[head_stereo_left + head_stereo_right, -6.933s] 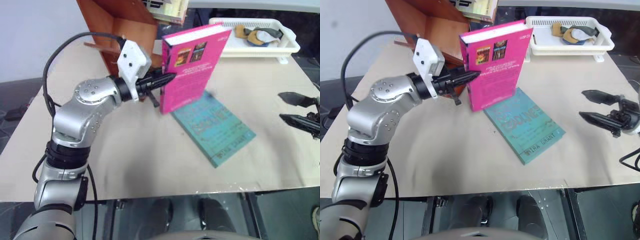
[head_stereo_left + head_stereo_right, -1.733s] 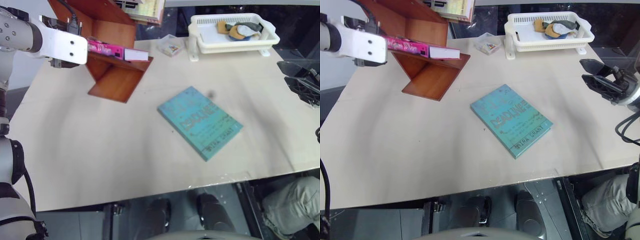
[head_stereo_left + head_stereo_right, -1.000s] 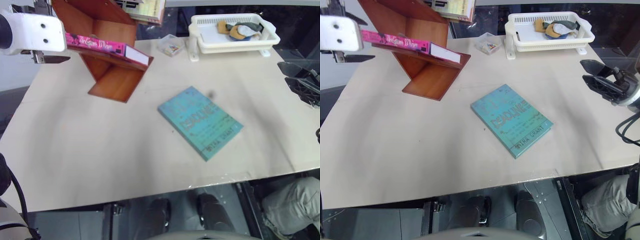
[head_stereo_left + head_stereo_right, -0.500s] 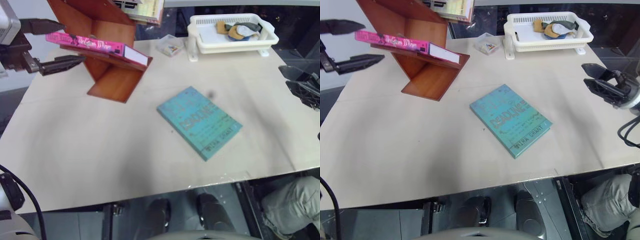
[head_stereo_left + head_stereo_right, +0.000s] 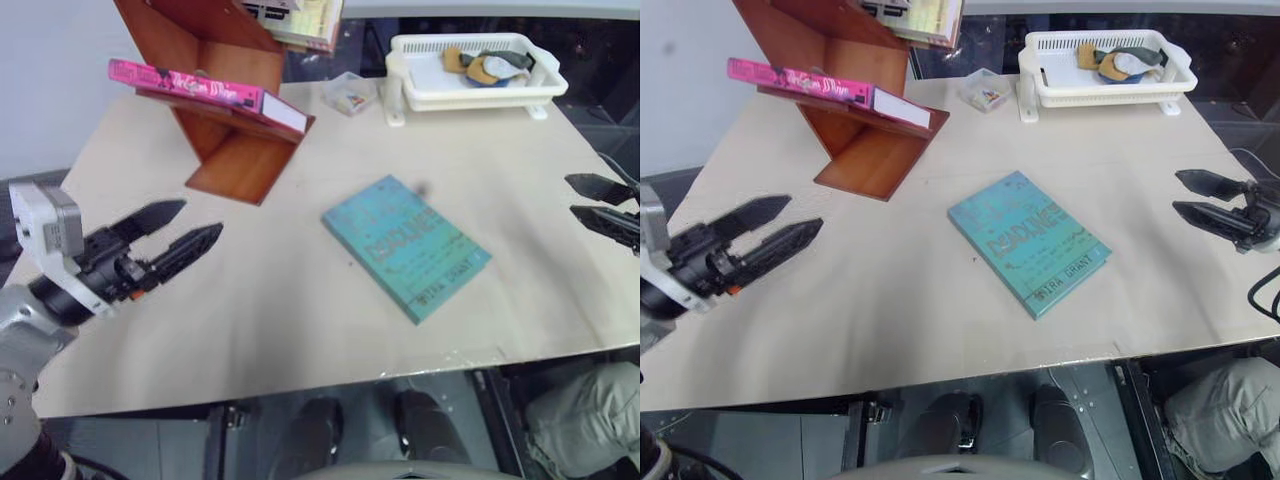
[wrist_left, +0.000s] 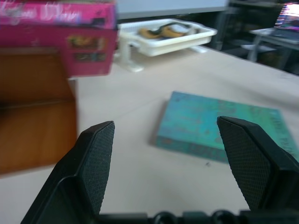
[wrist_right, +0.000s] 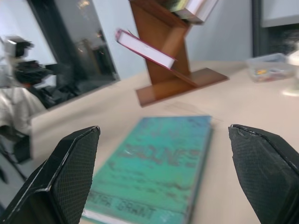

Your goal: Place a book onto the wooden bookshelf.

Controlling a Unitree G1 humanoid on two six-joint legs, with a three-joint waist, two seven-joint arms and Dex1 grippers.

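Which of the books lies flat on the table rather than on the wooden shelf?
The teal-green book lies flat on the table. The pink book rests on the shelf's slanted board.

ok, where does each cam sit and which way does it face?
Head pair: looks down over the beige table; left pincer and right pincer show.
Left wrist: faces the flat teal-green book and the magenta-pink paperback.
Right wrist: faces the reddish-brown zigzag wooden bookshelf.
Shared: teal book, pink paperback.
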